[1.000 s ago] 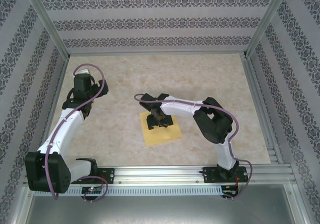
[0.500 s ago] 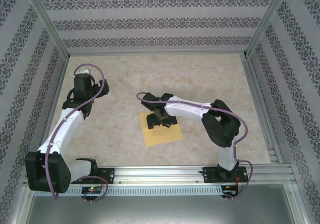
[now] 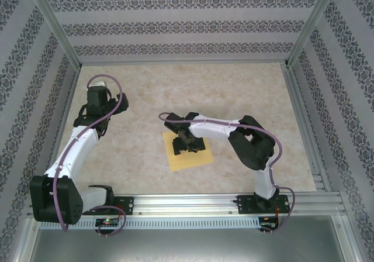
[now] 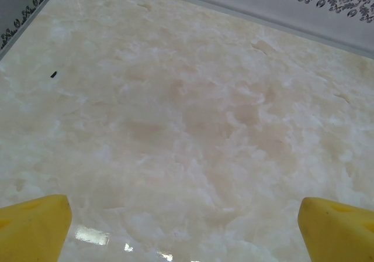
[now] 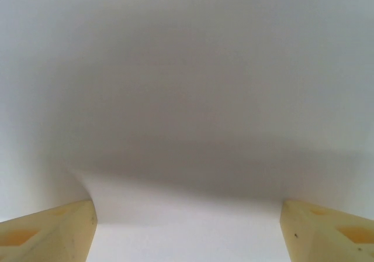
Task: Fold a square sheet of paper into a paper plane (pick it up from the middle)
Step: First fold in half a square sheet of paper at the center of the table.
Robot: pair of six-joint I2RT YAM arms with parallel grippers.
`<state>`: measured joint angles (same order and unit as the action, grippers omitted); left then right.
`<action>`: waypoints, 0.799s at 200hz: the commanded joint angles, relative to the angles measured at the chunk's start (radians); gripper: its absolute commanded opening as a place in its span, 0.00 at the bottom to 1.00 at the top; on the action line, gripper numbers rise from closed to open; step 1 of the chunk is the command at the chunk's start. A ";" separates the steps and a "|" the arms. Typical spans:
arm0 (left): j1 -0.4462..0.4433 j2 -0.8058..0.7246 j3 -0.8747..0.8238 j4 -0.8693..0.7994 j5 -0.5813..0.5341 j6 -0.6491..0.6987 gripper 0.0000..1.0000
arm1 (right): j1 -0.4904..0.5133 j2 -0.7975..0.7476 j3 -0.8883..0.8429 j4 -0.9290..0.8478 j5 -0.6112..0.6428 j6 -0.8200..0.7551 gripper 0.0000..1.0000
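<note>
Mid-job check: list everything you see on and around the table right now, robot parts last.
square sheet of paper: one, yellow-orange, flat on the table, middle-front, partly under the right arm's jaws.
dark speck: one, black, on bare table ahead of the left arm's jaws.
table: one, cream marble pattern.
walls: three, white with dark patterned bands, around the table.
rail: one, silver, along the near edge.
left arm: one, white and black, left side; jaws open over bare table.
right arm: one, white and black, reaching in from the right; jaws open over the sheet.
</note>
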<state>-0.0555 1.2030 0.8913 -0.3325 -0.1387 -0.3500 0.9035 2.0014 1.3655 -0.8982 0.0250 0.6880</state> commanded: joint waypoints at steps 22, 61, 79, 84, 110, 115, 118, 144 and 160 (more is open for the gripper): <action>-0.007 0.003 0.031 -0.013 0.006 -0.014 1.00 | 0.014 0.056 -0.023 -0.002 0.010 0.021 0.74; -0.007 0.003 0.031 -0.014 0.008 -0.017 1.00 | 0.012 0.042 -0.019 0.013 0.006 0.020 0.64; -0.007 0.003 0.028 -0.014 0.017 -0.028 1.00 | 0.012 0.015 -0.016 0.041 -0.002 0.014 0.56; -0.007 0.004 0.026 -0.013 0.023 -0.033 1.00 | 0.011 0.004 -0.014 0.052 -0.008 0.010 0.54; -0.007 0.007 0.009 -0.014 0.086 -0.089 1.00 | 0.008 -0.063 -0.021 0.162 -0.081 -0.013 0.32; -0.007 0.008 0.004 -0.013 0.108 -0.104 1.00 | 0.003 -0.079 -0.028 0.195 -0.112 -0.016 0.27; -0.007 0.009 0.000 -0.011 0.124 -0.115 1.00 | 0.001 -0.089 -0.034 0.219 -0.132 -0.016 0.25; -0.009 0.024 -0.045 0.029 0.280 -0.195 0.98 | -0.032 -0.168 -0.103 0.431 -0.319 -0.004 0.22; -0.012 0.033 -0.078 0.062 0.360 -0.232 0.95 | -0.064 -0.211 -0.165 0.579 -0.434 0.023 0.22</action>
<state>-0.0555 1.2175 0.8627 -0.3218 0.0517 -0.4816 0.8829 1.8774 1.2648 -0.6033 -0.1951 0.6830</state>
